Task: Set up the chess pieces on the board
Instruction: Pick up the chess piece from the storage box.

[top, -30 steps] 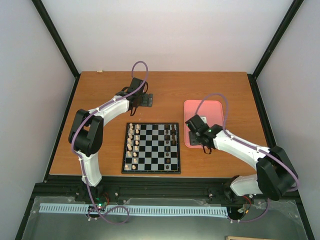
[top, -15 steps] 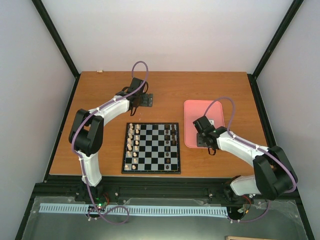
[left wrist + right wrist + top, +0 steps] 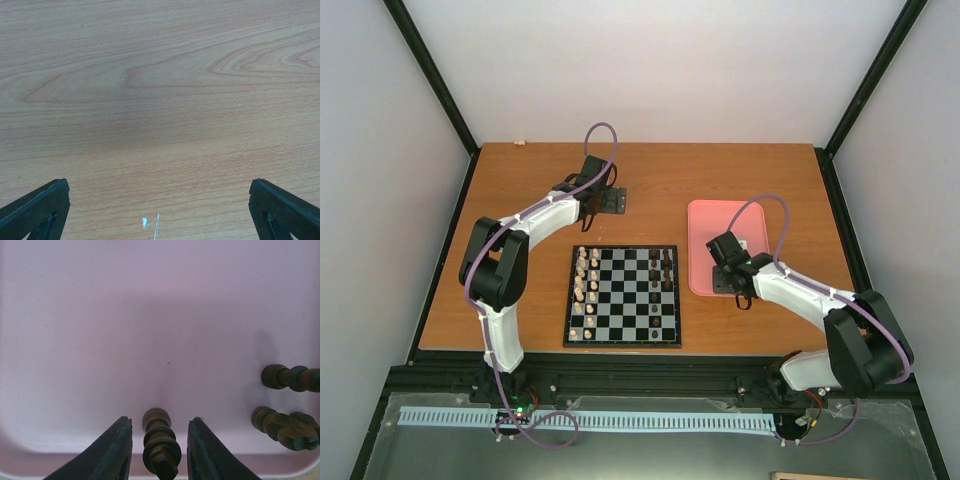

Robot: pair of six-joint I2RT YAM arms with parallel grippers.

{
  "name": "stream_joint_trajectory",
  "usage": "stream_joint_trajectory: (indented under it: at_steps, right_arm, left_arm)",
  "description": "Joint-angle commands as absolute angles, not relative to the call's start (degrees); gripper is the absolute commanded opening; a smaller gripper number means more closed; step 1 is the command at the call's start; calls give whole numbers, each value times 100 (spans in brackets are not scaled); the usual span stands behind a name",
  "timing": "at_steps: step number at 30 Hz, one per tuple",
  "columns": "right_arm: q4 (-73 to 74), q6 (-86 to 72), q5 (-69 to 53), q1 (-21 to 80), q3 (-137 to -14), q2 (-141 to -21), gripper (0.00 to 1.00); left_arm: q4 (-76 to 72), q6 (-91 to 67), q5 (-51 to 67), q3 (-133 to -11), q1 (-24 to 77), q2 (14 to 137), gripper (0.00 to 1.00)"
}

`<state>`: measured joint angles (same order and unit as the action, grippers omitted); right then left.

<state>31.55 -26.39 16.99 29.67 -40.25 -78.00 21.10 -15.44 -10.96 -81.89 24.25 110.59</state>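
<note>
A dark chess piece (image 3: 160, 442) stands upright on the pink tray (image 3: 150, 315). It is between the fingers of my right gripper (image 3: 161, 421), with a small gap on each side, so the gripper is open. Three more dark pieces (image 3: 290, 377) (image 3: 285, 426) stand on the tray to the right. In the top view my right gripper (image 3: 724, 262) is low over the tray's near half. The board (image 3: 623, 344) holds several dark pieces (image 3: 660, 270) on its right side. My left gripper (image 3: 159, 184) stands wide open over bare wood, far behind the board (image 3: 605, 200).
Cream pieces (image 3: 586, 280) fill the board's two left columns. The pink tray (image 3: 705, 215) lies right of the board, its rounded near rim just below my right fingers. A black frame borders the wooden table (image 3: 520, 190).
My right gripper has shifted right from the tray's left edge to over the tray, and its jaws have narrowed around the standing dark piece. The left arm has not moved.
</note>
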Motion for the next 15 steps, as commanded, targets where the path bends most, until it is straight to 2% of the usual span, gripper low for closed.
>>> stream_joint_trajectory:
  at_steps: [1,10,15]
  right_arm:
    - [3111,-2741,1679,2917,-3906,-7749,31]
    - [3149,-2736,1694,2918,-3931,-7681,14]
    - [3247,-2656,1711,2922,-4099,-7504,10]
  left_arm:
    - [2184,-1625,-1092,-8404,2399,11101,100]
    - [2179,-1634,-1092,-8397,2399,11077,100]
    - [2175,-1643,-1106,-8391,2399,11083,100]
